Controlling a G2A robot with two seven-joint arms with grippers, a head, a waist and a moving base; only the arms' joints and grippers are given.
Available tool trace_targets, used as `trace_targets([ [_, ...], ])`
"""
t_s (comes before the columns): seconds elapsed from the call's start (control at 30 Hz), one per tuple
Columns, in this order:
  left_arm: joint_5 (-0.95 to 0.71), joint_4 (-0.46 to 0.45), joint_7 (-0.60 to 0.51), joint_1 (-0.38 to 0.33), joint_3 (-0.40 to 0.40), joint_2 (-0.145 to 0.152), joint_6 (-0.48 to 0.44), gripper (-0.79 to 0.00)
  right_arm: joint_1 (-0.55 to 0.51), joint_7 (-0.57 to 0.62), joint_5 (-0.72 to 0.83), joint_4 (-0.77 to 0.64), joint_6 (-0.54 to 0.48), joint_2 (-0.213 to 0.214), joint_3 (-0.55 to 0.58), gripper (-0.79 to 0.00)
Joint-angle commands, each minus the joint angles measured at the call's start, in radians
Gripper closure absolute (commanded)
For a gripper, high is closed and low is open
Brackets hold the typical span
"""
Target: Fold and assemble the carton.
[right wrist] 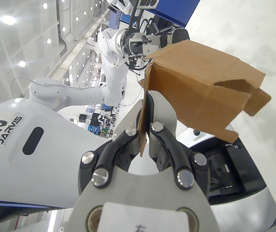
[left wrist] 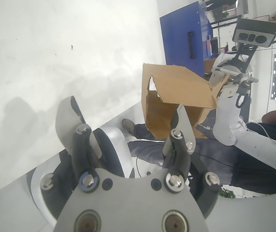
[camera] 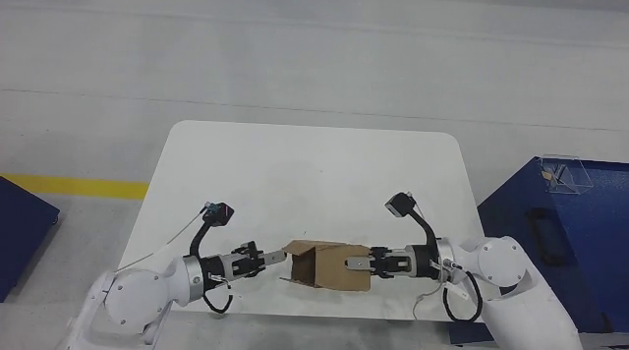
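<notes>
My right gripper (right wrist: 145, 102) is clamped tight on a side flap of the brown corrugated cardboard carton (camera: 329, 263), holding it at the near edge of the white rounded table (camera: 295, 163). The carton's open end faces my left gripper (left wrist: 123, 106) and shows its brown inner walls. That gripper is spread wide and grips nothing. One finger (left wrist: 180, 119) is at the carton's mouth; I cannot tell whether it touches.
</notes>
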Motion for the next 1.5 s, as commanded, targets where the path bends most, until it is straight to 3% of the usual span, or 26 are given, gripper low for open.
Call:
trace_targets([
  [0.0, -0.002, -0.001, -0.007, -0.003, 0.013, 0.001, -0.004, -0.600, 0.000, -0.002, -0.002, 0.001, -0.001, 0.001, -0.001, 0.000],
  [0.07, -0.009, 0.005, -0.012, -0.009, 0.015, 0.003, -0.001, -0.582, 0.000, -0.004, -0.001, 0.002, -0.003, 0.001, -0.004, 0.000],
  [0.27, -0.049, 0.002, -0.015, -0.003, 0.008, 0.009, -0.009, -0.622, 0.006, -0.021, -0.001, 0.011, -0.012, 0.002, -0.014, 0.000],
  [0.47, -0.006, -0.011, -0.021, -0.005, 0.049, 0.013, 0.015, -0.542, 0.008, -0.017, -0.014, -0.010, -0.007, 0.002, -0.037, 0.000],
  [0.5, 0.001, -0.009, -0.018, -0.012, 0.061, 0.013, 0.020, -0.511, 0.009, -0.014, -0.018, -0.014, -0.004, 0.003, -0.042, 0.000],
  [0.57, 0.016, 0.000, -0.002, -0.027, 0.082, 0.012, 0.040, -0.329, 0.010, -0.014, -0.023, -0.021, 0.000, 0.003, -0.049, 0.000],
  [0.6, 0.017, 0.004, 0.002, -0.034, 0.093, 0.011, 0.049, -0.323, 0.011, -0.014, -0.024, -0.024, 0.002, 0.003, -0.051, 0.000],
  [0.8, 0.031, 0.002, 0.002, -0.055, 0.137, 0.011, 0.074, -0.385, 0.012, -0.019, -0.028, -0.031, 0.003, 0.005, -0.057, 0.000],
  [0.9, 0.021, 0.004, -0.007, -0.058, 0.146, 0.012, 0.074, -0.529, 0.012, -0.026, -0.026, -0.030, -0.004, 0.007, -0.054, 0.000],
  [1.03, 0.011, 0.007, 0.002, -0.059, 0.150, 0.014, 0.075, -0.579, 0.009, -0.039, -0.021, -0.024, -0.017, 0.008, -0.047, 0.000],
  [1.13, 0.007, 0.009, 0.008, -0.058, 0.151, 0.016, 0.076, -0.705, 0.005, -0.054, -0.008, -0.021, -0.035, 0.010, -0.035, 0.000],
  [1.3, -0.001, 0.008, 0.012, -0.054, 0.153, 0.020, 0.081, -0.730, -0.006, -0.071, 0.002, -0.019, -0.054, 0.013, -0.013, 0.000],
  [1.47, -0.007, -0.001, 0.021, -0.047, 0.159, 0.023, 0.077, -0.683, -0.007, -0.054, 0.005, -0.023, -0.049, 0.015, -0.021, 0.000],
])
